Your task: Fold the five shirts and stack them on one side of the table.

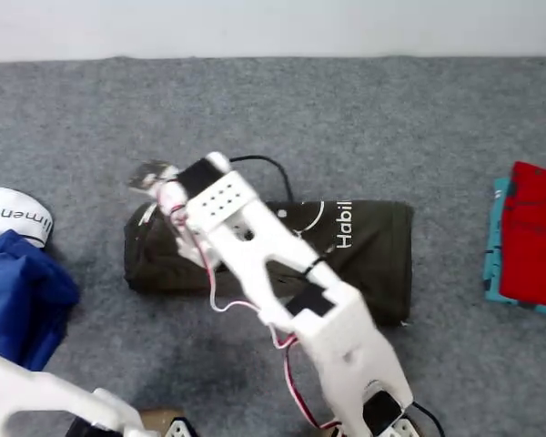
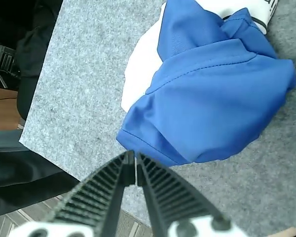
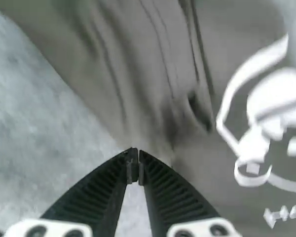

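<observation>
A dark olive shirt [image 1: 364, 241] with white print lies folded in the middle of the grey table. My right arm stretches across it, and my right gripper [image 1: 155, 177] is over the shirt's front part. In the right wrist view my right gripper [image 3: 132, 165] is shut, its tips at the edge of the olive shirt [image 3: 138, 74]; no cloth shows between them. A crumpled blue shirt [image 1: 18, 291] lies at the left on a white shirt [image 1: 14, 214]. My left gripper [image 2: 134, 165] is shut just off the hem of the blue shirt [image 2: 217, 98].
A red shirt [image 1: 532, 237] lies folded on a teal one [image 1: 494, 264] at the right edge. My left arm [image 1: 36, 391] sits at the front left corner. The table's edge [image 2: 49, 148] runs close to the blue shirt, with floor beyond.
</observation>
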Robot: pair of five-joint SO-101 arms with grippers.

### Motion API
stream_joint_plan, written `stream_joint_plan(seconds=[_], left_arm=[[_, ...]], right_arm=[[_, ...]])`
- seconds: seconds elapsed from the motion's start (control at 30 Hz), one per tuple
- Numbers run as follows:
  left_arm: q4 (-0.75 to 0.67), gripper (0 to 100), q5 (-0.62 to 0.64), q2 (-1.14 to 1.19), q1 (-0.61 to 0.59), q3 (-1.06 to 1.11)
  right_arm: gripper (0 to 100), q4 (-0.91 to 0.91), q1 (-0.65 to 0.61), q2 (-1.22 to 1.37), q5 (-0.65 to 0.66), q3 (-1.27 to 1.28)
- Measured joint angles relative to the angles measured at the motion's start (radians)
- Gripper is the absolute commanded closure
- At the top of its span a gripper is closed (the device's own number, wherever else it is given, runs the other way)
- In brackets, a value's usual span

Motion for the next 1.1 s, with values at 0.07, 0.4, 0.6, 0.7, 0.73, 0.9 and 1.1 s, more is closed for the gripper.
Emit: stream_joint_plan(seconds=[0.07, 0.4, 0.6, 0.7, 0.73, 0.9, 1.1], left_arm=[[0.0, 98, 0.0, 0.0, 0.0, 0.0], [0.0, 98, 0.0, 0.0, 0.0, 0.0], [0.0, 98, 0.0, 0.0, 0.0, 0.0], [0.0, 98, 0.0, 0.0, 0.0, 0.0], [0.0, 98, 0.0, 0.0, 0.0, 0.0], [0.0, 98, 0.0, 0.0, 0.0, 0.0], [0.0, 98, 0.0, 0.0, 0.0, 0.0]], right_arm=[[98.8, 0.0, 0.021, -0.04, -0.011, 0.097], [98.8, -0.084, 0.026, 0.018, -0.017, 0.158], [98.8, -0.002, 0.028, 0.061, -0.017, 0.19], [98.8, 0.0, 0.028, 0.038, -0.017, 0.219], [98.8, 0.0, 0.028, 0.012, -0.017, 0.221], [98.8, -0.021, 0.049, -0.118, -0.017, 0.221], [98.8, -0.1, 0.106, -0.1, -0.017, 0.219]])
